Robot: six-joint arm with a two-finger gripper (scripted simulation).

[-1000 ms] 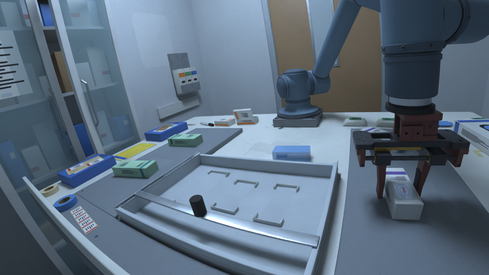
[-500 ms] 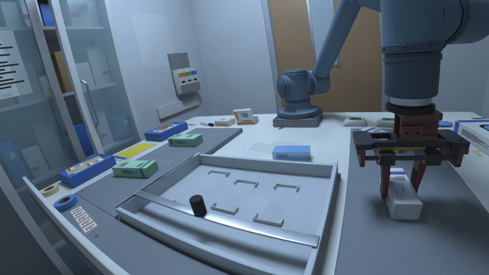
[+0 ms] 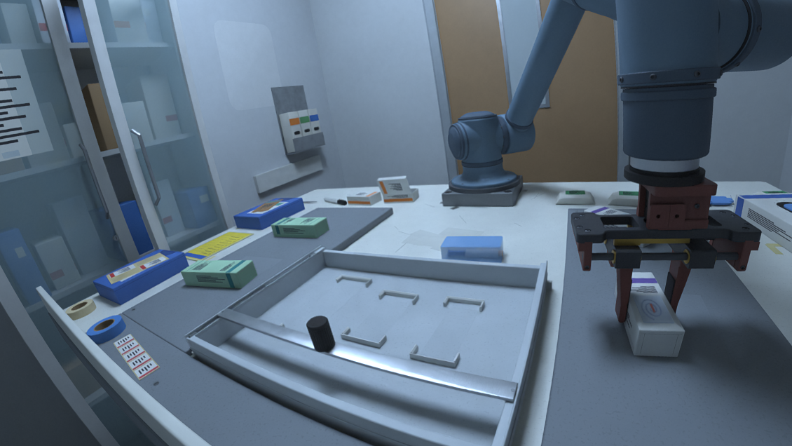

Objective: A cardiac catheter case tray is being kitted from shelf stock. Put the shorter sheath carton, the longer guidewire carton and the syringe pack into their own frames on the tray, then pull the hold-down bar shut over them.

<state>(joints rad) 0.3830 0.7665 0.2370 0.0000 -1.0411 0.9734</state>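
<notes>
The white carton (image 3: 649, 316) with a purple band and a round red mark lies on the grey mat right of the tray, and I grip it across its width with my gripper (image 3: 649, 307) closed around its far half. The tray (image 3: 382, 321) sits at the table's middle with three pairs of empty bracket frames (image 3: 407, 318). Its hold-down bar (image 3: 366, 357) lies across the near end with a black knob (image 3: 320, 333). A blue pack (image 3: 472, 247) rests behind the tray.
The tray's right wall (image 3: 526, 343) rises just left of the carton. A large white box (image 3: 767, 213) stands at the right edge. Green cartons (image 3: 219, 273) (image 3: 300, 226) lie on the left mat, and blue boxes on the white table beside the glass cabinet.
</notes>
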